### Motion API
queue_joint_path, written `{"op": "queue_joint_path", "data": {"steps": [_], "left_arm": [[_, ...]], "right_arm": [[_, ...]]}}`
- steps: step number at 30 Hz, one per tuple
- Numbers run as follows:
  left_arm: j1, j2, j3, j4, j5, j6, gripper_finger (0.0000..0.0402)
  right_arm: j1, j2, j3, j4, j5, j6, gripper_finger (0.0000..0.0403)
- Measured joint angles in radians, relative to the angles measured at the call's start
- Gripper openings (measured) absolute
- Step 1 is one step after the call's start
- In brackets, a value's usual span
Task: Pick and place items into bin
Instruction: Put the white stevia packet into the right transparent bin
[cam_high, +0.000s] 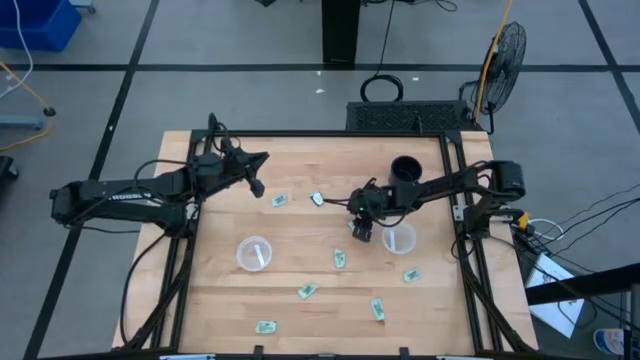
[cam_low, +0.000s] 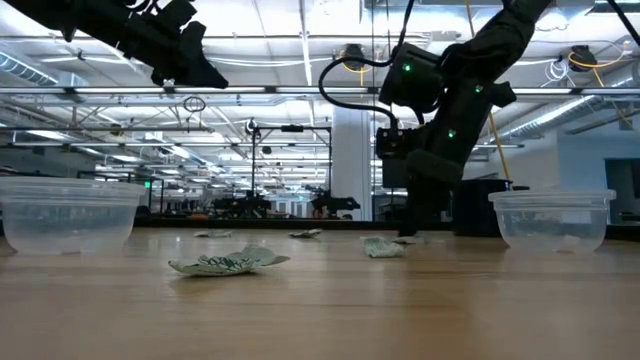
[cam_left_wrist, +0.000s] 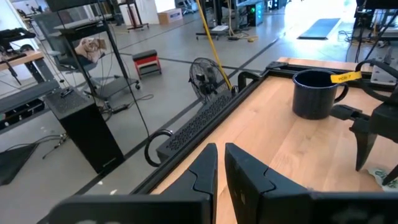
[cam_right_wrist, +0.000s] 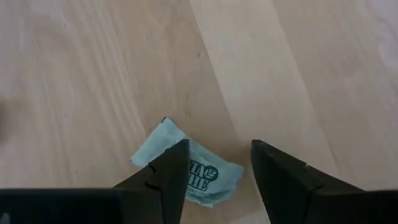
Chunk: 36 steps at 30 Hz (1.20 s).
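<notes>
High view: pale wood table (cam_high: 300, 250) inside black frame, grey tiled floor around. Pale green packets (cam_high: 340, 259) scattered across middle and front; two clear cups (cam_high: 254, 253); dark mug (cam_high: 406, 170) at back.

Low view: glossy tabletop, crumpled packet (cam_low: 228, 263) up front, warehouse trusses behind.

Left wrist view: left gripper (cam_left_wrist: 221, 171) aloft, jaws nearly closed, empty.

Right wrist view: right gripper (cam_right_wrist: 217, 171) partly open, straddling flat packet (cam_right_wrist: 186, 163) on wood.

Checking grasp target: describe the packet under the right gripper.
The packet is a small, flat, pale green rectangle with dark printed lettering, slightly crumpled, looking like paper or foil. It lies flat on the wooden table, skewed to the grain. The right gripper hangs just above it, open, fingers straddling it; contact isn't visible.
</notes>
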Motion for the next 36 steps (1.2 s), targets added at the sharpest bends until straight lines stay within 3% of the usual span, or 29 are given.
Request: {"op": "queue_joint_path", "data": {"steps": [4,13,18,24,32,36], "left_arm": [[0.0,0.0,0.0,-0.003,0.001,0.0,0.0035],[0.0,0.0,0.0,-0.003,0.002,0.0,0.0035],[0.0,0.0,0.0,-0.003,0.002,0.0,0.0035],[0.0,0.0,0.0,-0.003,0.002,0.0,0.0035],[0.0,0.0,0.0,-0.028,0.002,-0.045,0.0035],[0.0,0.0,0.0,-0.053,0.002,-0.051,0.0035]], "right_arm": [[0.0,0.013,0.001,0.003,0.004,-0.002,0.0134],[0.0,-0.003,-0.002,-0.004,0.006,-0.026,0.0007],[0.001,-0.082,-0.006,-0.02,-0.002,-0.028,0.0003],[0.045,-0.281,-0.005,-0.163,-0.003,-0.006,0.0001],[0.202,-0.51,-0.003,-0.67,-0.001,0.321,0.0001],[0.271,-0.524,-0.013,-0.693,0.032,0.41,0.0]]}}
